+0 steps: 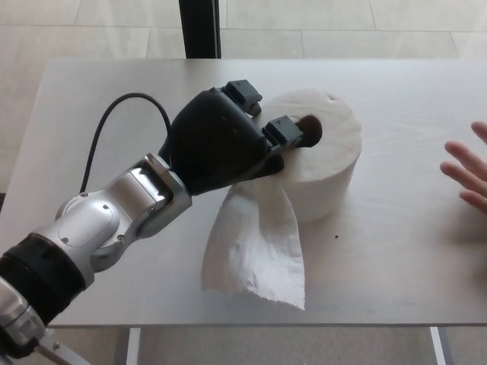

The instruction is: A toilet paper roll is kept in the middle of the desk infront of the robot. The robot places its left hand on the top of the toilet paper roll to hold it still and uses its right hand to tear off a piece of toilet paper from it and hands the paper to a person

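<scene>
A white toilet paper roll [323, 156] with a brown core, a black left hand [221, 144], a pale grey desk [396, 91].

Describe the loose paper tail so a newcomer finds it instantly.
On the grey desk, find the white toilet paper roll under the black left hand. The loose sheet hangs from the roll toward the desk's near edge: crumpled, flat, the only limp white thing there.

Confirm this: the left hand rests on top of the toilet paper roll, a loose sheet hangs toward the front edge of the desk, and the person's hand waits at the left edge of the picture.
Wrong on one count. The person's hand waits at the right edge, as the head view shows. The left hand does rest on the toilet paper roll, and the loose sheet trails toward the desk's front edge.
</scene>
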Motion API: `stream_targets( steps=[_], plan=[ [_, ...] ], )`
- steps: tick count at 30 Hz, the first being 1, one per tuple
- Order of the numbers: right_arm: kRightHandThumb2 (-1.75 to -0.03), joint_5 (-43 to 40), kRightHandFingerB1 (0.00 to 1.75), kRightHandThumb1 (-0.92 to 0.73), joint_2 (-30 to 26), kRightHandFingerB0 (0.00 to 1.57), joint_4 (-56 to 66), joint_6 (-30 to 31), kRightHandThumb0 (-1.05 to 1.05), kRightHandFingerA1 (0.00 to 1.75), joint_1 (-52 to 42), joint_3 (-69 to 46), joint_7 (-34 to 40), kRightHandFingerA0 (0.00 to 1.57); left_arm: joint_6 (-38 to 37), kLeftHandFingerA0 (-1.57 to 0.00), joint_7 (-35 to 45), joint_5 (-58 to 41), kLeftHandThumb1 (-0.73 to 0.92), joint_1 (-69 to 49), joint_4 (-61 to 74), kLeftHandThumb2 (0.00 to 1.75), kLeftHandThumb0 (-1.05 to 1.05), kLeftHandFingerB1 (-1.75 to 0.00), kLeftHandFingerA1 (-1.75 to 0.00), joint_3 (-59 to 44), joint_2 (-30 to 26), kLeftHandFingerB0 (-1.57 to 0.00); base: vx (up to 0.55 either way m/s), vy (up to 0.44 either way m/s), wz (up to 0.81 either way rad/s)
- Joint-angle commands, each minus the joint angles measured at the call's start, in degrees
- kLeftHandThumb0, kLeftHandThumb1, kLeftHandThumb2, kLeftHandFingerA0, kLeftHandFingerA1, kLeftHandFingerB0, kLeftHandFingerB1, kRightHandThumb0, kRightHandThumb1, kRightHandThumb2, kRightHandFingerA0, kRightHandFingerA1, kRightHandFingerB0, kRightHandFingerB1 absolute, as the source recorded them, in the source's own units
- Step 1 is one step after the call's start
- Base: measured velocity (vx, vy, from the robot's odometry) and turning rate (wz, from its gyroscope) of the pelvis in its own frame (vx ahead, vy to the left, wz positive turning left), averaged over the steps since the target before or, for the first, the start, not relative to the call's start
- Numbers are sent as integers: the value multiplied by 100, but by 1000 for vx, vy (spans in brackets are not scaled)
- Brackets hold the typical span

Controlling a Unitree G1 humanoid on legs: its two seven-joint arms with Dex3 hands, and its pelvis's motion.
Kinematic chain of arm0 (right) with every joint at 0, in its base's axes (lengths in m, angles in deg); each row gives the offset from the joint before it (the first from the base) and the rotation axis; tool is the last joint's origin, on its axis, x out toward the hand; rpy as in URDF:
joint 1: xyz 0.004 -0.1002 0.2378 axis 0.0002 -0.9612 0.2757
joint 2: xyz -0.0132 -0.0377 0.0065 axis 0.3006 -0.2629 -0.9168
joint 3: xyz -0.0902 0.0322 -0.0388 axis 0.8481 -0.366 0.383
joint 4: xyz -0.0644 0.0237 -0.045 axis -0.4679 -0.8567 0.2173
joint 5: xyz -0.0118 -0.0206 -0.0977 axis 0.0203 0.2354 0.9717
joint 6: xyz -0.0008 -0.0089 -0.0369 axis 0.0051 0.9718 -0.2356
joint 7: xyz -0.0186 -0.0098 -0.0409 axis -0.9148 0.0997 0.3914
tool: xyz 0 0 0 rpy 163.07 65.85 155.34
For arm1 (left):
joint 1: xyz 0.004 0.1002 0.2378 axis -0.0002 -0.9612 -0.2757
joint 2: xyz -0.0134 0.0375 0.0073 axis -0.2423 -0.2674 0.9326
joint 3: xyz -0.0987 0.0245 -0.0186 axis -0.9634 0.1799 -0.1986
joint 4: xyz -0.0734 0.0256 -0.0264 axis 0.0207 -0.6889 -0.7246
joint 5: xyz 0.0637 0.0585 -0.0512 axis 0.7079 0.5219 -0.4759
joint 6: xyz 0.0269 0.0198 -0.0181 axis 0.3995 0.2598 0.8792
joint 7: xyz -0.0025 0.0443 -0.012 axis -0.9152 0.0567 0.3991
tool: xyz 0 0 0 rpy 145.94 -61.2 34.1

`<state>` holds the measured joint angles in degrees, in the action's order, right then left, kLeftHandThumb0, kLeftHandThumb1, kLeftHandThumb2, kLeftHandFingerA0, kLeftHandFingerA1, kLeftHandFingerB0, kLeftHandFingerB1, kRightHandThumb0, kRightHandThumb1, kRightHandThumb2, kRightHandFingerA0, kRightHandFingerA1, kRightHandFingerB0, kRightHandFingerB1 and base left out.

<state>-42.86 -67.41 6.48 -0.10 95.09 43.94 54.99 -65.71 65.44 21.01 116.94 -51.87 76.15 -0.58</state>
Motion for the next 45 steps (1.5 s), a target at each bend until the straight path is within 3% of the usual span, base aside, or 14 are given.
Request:
stream_targets(
  steps=[1,3,6,8,13,14,21,24,25,26,27,29,30,45],
  plan=[
    [-58,4936,86,-62,-1010,71,-1228,-479,-31,169,320,2289,-1325,79,-339,-67,838,-424,75,-746,557,62,-50,-50,-56,-482,-860,-67,0,0,0],
    [-58,5338,34,-59,-963,45,-1094,159,-49,91,416,2560,-1420,48,-302,-67,867,-396,77,-755,593,63,-51,-50,-56,-494,-881,-67,0,0,0],
    [-81,5414,44,-40,-1004,14,-772,508,-60,26,479,2667,-1842,0,-288,-66,913,-446,77,-763,611,63,-51,-50,-57,-525,-873,-66,0,0,0],
    [-72,5065,33,-43,-1016,11,-591,381,-74,0,340,2435,-1518,0,-243,-62,1038,-512,78,-811,675,63,-51,-49,-58,-556,-874,-63,0,0,0],
    [-56,4804,30,-51,-1220,4,-187,84,-78,0,123,2123,-1174,0,-276,-63,1042,-541,77,-868,662,63,-50,-48,-56,-580,-843,-63,0,0,0],
    [-94,5170,4,-58,-1243,9,-127,231,-101,5,164,2182,-976,0,-263,-64,1082,-530,78,-875,662,63,-50,-48,-54,-577,-850,-63,0,0,0],
    [-101,5058,0,-57,-1304,0,470,546,-105,11,122,1796,-755,0,-149,-58,1322,-652,77,-956,751,63,-54,-44,-52,-724,-809,-52,0,0,0],
    [-99,4914,0,-54,-1479,0,681,340,-101,12,-1,1478,-565,0,362,-8,2297,-1002,79,-790,999,64,-74,-27,-44,-914,-648,-12,0,0,0],
    [-99,4902,0,-57,-1521,3,737,390,-103,8,-14,1413,-582,0,737,0,2880,-1356,68,-707,1237,103,-90,-9,-15,-1083,-512,-10,0,0,0],
    [-99,4800,0,-60,-1564,9,837,342,-104,5,-26,1310,-652,0,927,0,3143,-1524,81,-590,1368,73,-82,-21,-3,-1217,-453,0,0,0,0],
    [-98,4758,4,-58,-1606,8,939,389,-102,10,-34,1251,-742,0,1072,0,3365,-1664,75,-439,1389,107,-102,0,-14,-1307,-380,0,0,0,0],
    [-95,4598,9,-54,-1733,0,1126,291,-100,7,-139,1054,-733,0,1225,0,3631,-1815,77,-169,1385,110,-105,0,-17,-1456,-263,0,0,0,0],
    [-99,4611,7,-58,-1843,0,1268,304,-105,9,-157,961,-763,0,1419,0,3936,-2072,90,253,1348,67,-89,0,0,-1659,-171,0,0,0,0],
    [-101,3813,4,-60,-2200,7,2137,208,-104,17,-1006,-69,-419,0,3091,0,5010,-4101,92,2789,938,74,-99,0,0,-3797,122,0,0,0,0]
  ],
)
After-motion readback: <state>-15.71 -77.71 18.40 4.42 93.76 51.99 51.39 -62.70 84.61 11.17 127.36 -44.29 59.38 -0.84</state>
